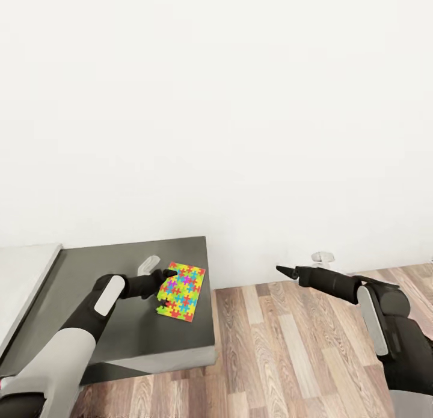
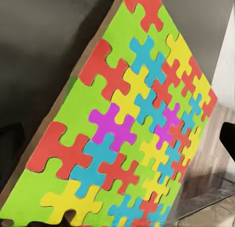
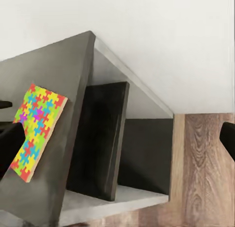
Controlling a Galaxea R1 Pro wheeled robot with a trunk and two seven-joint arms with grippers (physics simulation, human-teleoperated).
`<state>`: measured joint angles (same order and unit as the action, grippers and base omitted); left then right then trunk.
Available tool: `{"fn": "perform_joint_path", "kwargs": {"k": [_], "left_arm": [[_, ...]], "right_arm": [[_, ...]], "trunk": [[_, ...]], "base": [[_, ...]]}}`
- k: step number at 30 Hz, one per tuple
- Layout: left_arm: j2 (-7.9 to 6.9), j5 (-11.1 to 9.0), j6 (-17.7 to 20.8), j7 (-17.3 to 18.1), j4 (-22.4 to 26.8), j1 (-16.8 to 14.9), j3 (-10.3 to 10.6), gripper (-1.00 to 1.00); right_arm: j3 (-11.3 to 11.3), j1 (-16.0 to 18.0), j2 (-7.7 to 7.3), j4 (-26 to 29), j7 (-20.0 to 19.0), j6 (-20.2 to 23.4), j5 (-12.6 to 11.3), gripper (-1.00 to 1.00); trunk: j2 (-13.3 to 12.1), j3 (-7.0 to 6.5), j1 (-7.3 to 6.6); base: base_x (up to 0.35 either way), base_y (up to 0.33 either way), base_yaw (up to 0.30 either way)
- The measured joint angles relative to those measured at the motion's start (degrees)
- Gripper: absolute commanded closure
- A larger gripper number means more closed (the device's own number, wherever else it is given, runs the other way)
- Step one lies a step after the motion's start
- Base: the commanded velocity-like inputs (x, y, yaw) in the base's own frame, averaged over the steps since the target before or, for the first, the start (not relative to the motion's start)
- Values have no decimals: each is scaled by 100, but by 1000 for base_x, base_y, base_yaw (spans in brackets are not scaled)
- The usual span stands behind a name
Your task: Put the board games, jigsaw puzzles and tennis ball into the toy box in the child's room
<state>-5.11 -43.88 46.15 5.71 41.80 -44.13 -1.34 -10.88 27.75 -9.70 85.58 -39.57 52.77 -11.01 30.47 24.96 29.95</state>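
Flat multicoloured jigsaw puzzle board with a brown cardboard edge [image 1: 181,290] sits on the dark grey matte worktop [image 1: 120,334], near its far right corner, close to the right edge. In the left wrist view the puzzle looks tilted against the surface, so one edge seems raised.

Left hand [image 1: 163,282] is at the puzzle's near-left edge, black fingers touching it; looks like it is pinching that edge, but I cannot tell for sure whether the grip is closed on it.

Small pale piece just behind the hand is part of the gripper.

Right hand [image 1: 282,269] hangs over the wood-plank floor [image 1: 288,346], well apart from the worktop; fingers are wide open, holding nothing.

Advice: thin board, so grip deep on the edge, lift level, keep it clear of the worktop edge. Toy box isn't visible here.
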Motion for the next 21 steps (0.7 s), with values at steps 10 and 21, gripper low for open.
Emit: {"fn": "perform_joint_path", "kwargs": {"k": [10,21], "left_arm": [[15,-22,-42,2,9,14,12,-100],[9,-40,-38,8,11,25,-25,-100]], "right_arm": [[-72,530,435,-2028,-32,689,-128,-100],[1,551,483,-2161,-54,597,-107,-100]], "trunk": [[0,0,-1],[1,0,-2]], "base": [[-76,-124,0],[-88,-165,0]]}}
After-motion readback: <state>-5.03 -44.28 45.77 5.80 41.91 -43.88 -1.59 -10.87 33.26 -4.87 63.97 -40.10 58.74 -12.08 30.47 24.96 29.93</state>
